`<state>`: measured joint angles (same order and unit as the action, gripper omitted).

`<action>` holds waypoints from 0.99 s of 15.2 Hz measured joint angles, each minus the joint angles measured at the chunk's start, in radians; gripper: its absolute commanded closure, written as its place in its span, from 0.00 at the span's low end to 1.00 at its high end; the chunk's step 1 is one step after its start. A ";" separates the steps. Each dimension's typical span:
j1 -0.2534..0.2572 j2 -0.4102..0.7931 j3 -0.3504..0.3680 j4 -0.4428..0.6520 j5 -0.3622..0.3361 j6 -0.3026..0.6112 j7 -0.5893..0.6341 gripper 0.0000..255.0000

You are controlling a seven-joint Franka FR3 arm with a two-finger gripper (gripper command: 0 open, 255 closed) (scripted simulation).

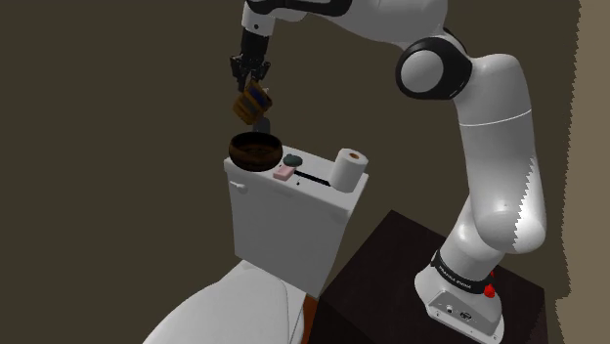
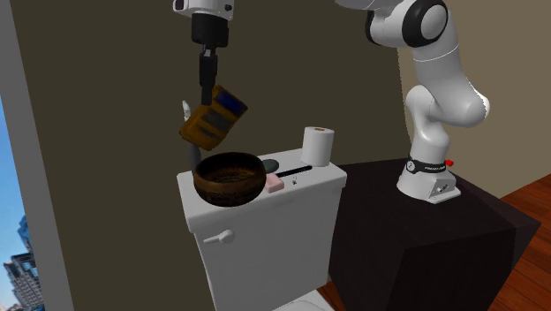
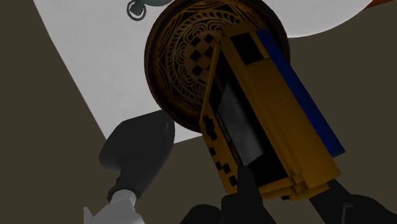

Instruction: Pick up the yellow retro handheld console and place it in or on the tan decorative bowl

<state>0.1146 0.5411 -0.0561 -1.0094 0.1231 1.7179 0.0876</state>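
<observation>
The white tank lid (image 2: pixel 318 173) carries the brown bowl (image 2: pixel 228 188). The gripper (image 2: pixel 206 95) pinches the yellow console (image 2: pixel 213 117) by its upper end, tilted above the bowl. The casing is judged rigid, light and slippery.

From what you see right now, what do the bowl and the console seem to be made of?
Bowl: probably dark wood, matte brown, with a tan pattern inside. Console: likely plastic, with flat yellow-orange faces, a blue edge and a dark screen.

- Shoulder view: facing the stand (image 1: pixel 381 264) and cistern, angled down, gripper (image 1: pixel 252 80) mid-distance.
- Second exterior view: faces the cistern (image 2: pixel 265 221) front, gripper nearer.
- Wrist view: straight down along gripper.
- Shared: bowl (image 1: pixel 252 162) beneath gripper.
</observation>
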 measured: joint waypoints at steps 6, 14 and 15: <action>0.005 -0.032 0.000 -0.132 0.000 0.100 -0.009 1.00; 0.008 -0.045 0.000 -0.246 0.003 0.200 -0.018 1.00; 0.008 -0.046 0.000 -0.249 0.003 0.202 -0.018 1.00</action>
<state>0.1229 0.4949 -0.0559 -1.2580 0.1259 1.9201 0.0692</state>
